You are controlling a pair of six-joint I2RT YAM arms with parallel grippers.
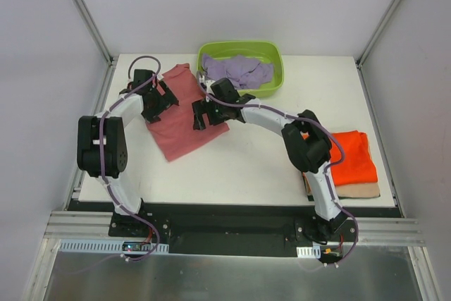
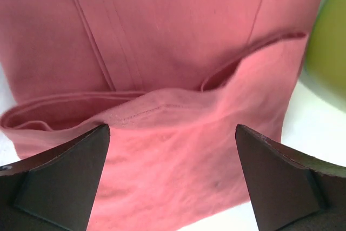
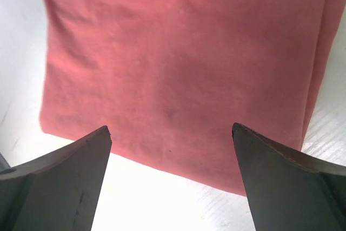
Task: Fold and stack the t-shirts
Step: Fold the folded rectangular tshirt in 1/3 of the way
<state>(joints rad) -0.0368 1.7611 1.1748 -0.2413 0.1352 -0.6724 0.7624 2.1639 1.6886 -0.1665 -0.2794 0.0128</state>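
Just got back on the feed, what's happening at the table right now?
Both arms are at the salmon-red t-shirt, which lies partly folded on the left side of the table. The left gripper and right gripper are open over it, neither gripping cloth. The orange t-shirt sits folded on the tan t-shirt at the right edge, and the lavender t-shirt lies crumpled in the green tub.

Overhead view looking down, both wrist views close, sharing salmon-red t-shirt (image 1: 183, 126)

T-shirt (image 1: 183, 132): matt cloth; tub (image 1: 277, 68): glossy plast
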